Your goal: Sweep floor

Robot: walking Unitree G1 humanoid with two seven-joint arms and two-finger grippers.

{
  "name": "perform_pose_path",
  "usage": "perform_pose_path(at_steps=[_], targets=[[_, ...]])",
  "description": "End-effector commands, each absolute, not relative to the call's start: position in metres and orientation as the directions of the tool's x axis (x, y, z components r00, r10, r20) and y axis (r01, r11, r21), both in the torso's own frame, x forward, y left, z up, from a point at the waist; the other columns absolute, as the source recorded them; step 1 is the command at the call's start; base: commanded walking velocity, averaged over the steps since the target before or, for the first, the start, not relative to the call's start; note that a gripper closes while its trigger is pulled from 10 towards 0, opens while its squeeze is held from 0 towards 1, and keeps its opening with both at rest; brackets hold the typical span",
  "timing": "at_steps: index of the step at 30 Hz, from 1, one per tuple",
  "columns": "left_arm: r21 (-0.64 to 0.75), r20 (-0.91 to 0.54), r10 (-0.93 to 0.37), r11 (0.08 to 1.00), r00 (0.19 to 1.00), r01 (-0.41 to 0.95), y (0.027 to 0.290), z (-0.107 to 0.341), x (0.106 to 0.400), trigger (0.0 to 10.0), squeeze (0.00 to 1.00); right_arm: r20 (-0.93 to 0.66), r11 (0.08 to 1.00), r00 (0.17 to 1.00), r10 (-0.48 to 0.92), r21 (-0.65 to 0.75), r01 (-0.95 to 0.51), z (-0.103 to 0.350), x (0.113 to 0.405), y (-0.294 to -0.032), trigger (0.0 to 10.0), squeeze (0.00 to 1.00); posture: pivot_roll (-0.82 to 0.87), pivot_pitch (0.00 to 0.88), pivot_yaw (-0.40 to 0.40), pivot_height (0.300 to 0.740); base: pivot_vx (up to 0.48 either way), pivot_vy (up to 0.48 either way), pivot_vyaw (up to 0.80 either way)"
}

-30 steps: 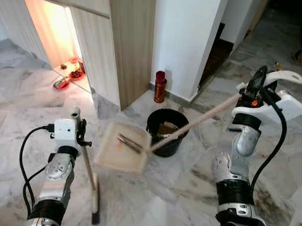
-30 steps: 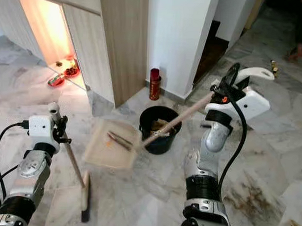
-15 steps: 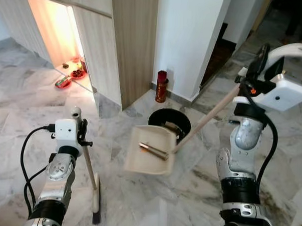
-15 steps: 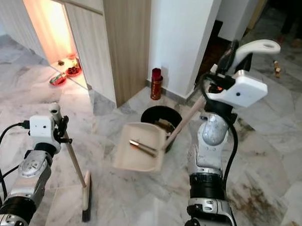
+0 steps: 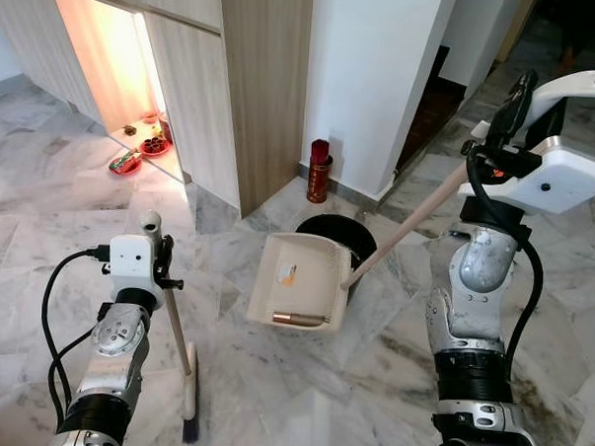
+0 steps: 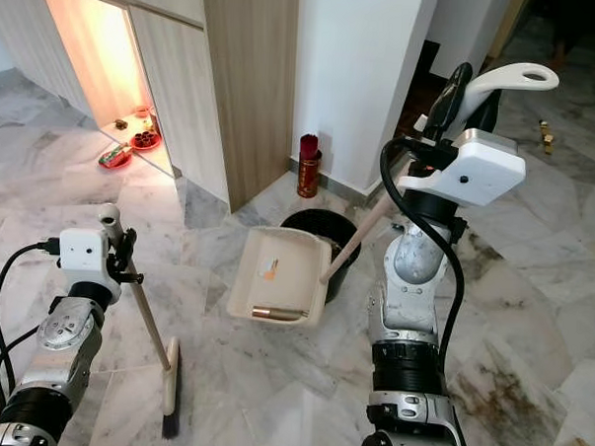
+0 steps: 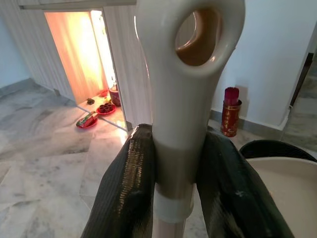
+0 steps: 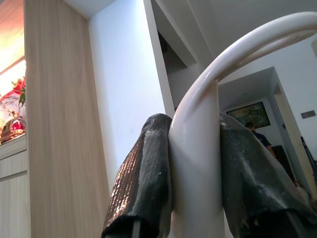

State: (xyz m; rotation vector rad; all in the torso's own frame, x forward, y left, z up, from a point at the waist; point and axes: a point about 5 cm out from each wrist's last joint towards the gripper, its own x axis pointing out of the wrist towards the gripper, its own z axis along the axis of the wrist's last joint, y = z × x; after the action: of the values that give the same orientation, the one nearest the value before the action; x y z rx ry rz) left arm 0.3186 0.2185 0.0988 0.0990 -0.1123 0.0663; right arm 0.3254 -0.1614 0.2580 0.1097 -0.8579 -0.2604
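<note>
R end effector: pinched dustpan handle, pan tilted beside bin.
L end effector: pinched broom, upright.

The dustpan hides much of the black bin behind it.

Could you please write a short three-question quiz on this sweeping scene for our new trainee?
1. True or false: the left gripper is shut on the broom handle.
2. Which tool does the right gripper hold? A) a mop B) the dustpan by its long handle C) a cloth
3. Fill in: a brown cylinder lies in the dustpan, which hangs in front of the black ____.

Key
1. True; both black fingers press the handle.
2. B.
3. Bucket.
</note>
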Motion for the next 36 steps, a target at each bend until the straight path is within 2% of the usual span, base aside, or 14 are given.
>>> perform_pose_path(at_steps=[1, 36], targets=[[0.108, 0.175, 0.039, 0.992, 0.984, -0.059, 0.2153, 0.111, 0.3222, 10.0, 0.0, 0.793, 0.961, 0.543, -0.276, 0.225, 0.159, 0.2808, 0.3175, -0.1604, 10.0, 0.0, 0.14, 0.0, 0.017, 0.74, 0.48, 0.0, 0.0], [0.107, 0.181, 0.053, 0.992, 0.982, -0.073, 0.2183, 0.1115, 0.3215, 10.0, 0.0, 0.805, 0.966, 0.534, -0.259, 0.22, 0.137, 0.2882, 0.3156, -0.1577, 10.0, 0.0, 0.14, 0.0, 0.008, 0.74, 0.48, 0.0, 0.0]])
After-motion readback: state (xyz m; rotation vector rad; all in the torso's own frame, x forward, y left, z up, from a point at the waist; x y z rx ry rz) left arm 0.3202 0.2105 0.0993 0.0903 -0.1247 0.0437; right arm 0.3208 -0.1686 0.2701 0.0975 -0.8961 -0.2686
